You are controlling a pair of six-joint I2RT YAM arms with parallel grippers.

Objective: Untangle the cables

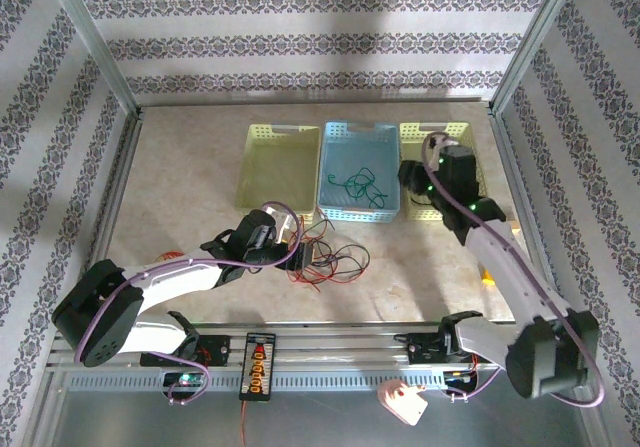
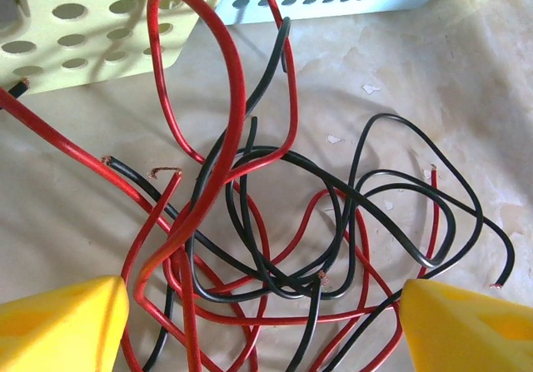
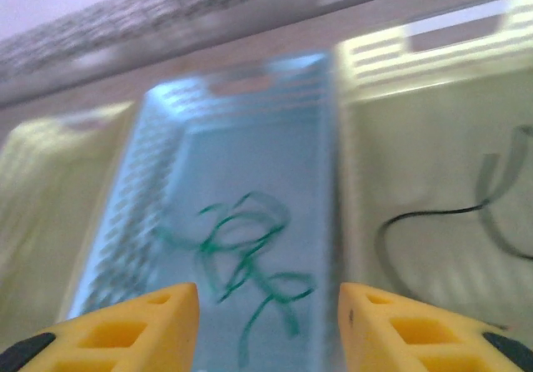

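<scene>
Above: your left jaws are at the red-and-black tangle (image 1: pixel 325 259); the green cable (image 1: pixel 355 185) lies just left of the right jaws. Left wrist: jaws spread wide, empty, red cable (image 2: pixel 236 97) and black cable (image 2: pixel 268 66) between them. Right wrist: jaws apart, empty, green cable ahead.

Table (image 1: pixel 180 187): yellow basket (image 1: pixel 283 129), blue basket (image 1: pixel 345 152), second yellow basket (image 1: pixel 420 129) abreast upper centre; red/black cables (image 1: pixel 330 259) tangled just below.

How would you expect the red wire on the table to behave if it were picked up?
Probably floppy: the red wire lies in loose loops. Likely light, being thin. It crosses the black wires repeatedly, so lifting may drag them along.
</scene>
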